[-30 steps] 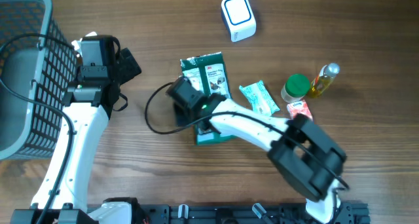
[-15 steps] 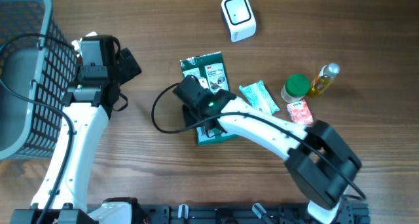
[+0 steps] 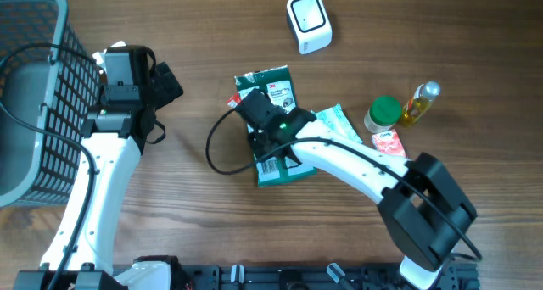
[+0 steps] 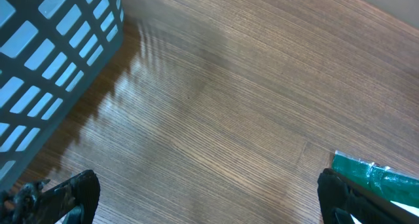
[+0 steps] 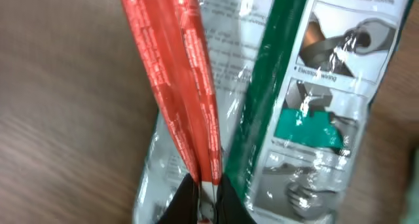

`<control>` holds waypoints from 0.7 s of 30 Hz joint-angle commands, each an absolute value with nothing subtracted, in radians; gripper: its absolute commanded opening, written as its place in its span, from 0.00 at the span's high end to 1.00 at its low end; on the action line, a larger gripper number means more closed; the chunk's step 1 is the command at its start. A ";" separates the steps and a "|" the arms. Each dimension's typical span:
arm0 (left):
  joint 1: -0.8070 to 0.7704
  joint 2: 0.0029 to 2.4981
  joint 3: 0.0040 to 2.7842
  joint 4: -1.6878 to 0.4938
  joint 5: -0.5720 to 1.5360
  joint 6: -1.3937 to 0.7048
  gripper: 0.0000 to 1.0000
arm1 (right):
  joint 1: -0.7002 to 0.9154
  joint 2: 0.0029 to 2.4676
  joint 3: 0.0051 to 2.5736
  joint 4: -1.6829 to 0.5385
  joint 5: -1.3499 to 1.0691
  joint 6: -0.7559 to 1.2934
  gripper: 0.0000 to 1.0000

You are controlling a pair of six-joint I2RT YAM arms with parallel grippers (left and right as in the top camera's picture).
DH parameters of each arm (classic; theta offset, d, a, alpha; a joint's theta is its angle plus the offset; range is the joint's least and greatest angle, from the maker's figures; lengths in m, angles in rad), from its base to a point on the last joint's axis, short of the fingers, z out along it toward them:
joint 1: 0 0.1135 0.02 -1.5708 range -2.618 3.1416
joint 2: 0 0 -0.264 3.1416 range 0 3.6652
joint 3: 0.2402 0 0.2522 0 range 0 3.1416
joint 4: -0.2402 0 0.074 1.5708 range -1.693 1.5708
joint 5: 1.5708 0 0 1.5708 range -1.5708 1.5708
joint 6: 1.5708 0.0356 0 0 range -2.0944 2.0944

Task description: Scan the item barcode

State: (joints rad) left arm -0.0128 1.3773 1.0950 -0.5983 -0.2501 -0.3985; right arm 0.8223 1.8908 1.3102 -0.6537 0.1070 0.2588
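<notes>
The item is a green and clear plastic package (image 3: 278, 93) with a separate red stick packet held over it, lying mid-table; a barcode (image 3: 270, 167) shows at its near end. My right gripper (image 5: 208, 185) is shut on the red stick packet, which runs up and away from the pinch. In the overhead view that gripper (image 3: 270, 146) sits over the package's middle and hides part of it. The white scanner (image 3: 307, 21) stands at the far edge, apart from the package. My left gripper (image 4: 206, 198) hovers open over bare wood at the left, with the package's corner (image 4: 380, 175) at its right fingertip.
A dark mesh basket (image 3: 25, 95) fills the far left. Right of the package lie a teal packet (image 3: 338, 125), a green-lidded jar (image 3: 383, 114), a small oil bottle (image 3: 420, 102) and a pink packet (image 3: 388, 143). A black cable (image 3: 216, 150) loops left of the package.
My right gripper slid a little to the right over the package and closed on a separate red stick packet. The left arm has stayed still.
</notes>
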 commanded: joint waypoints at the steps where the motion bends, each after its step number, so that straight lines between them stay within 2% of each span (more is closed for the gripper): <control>1: -0.009 1.377 1.099 -0.595 -0.263 -0.397 0.00 | 0.825 1.874 1.308 -0.738 0.125 -0.054 0.96; 2: -0.009 1.377 1.099 -0.595 -0.263 -0.397 0.00 | 0.825 1.874 1.298 -0.778 0.125 -0.132 0.94; 3: -0.009 1.377 1.099 -0.595 -0.263 -0.398 0.00 | 0.825 1.874 1.287 -0.795 0.128 -0.173 0.85; 5: -0.009 1.377 1.099 -0.595 -0.263 -0.397 0.00 | 0.824 1.874 1.262 -0.768 0.139 -0.165 0.39; 7: -0.009 1.377 1.099 -0.595 -0.263 -0.397 0.00 | 0.815 1.874 1.278 -0.761 0.165 -0.054 0.37; 10: -0.009 1.377 1.099 -0.595 -0.263 -0.398 0.00 | 0.772 1.866 1.355 -0.835 0.142 -0.005 0.30; 12: -0.009 1.377 1.099 -0.595 -0.263 -0.398 0.00 | 0.701 1.842 1.416 -0.899 -0.025 0.008 0.20; 13: -0.009 1.377 1.099 -0.595 -0.263 -0.398 0.00 | 0.633 1.840 1.434 -0.920 -0.198 0.010 0.14; 14: -0.009 1.377 1.099 -0.595 -0.263 -0.397 0.00 | 0.550 1.844 1.431 -0.943 -0.376 0.001 0.14; 16: -0.009 1.377 1.099 -0.595 -0.263 -0.397 0.00 | 0.455 1.860 1.399 -0.958 -0.485 -0.018 0.41; 17: -0.009 1.377 1.099 -0.595 -0.263 -0.397 0.00 | 0.431 1.868 1.376 -0.952 -0.533 -0.061 0.45; 21: -0.009 1.377 1.099 -0.595 -0.263 -0.397 0.00 | 0.449 1.902 1.264 -0.825 -0.630 -0.086 0.44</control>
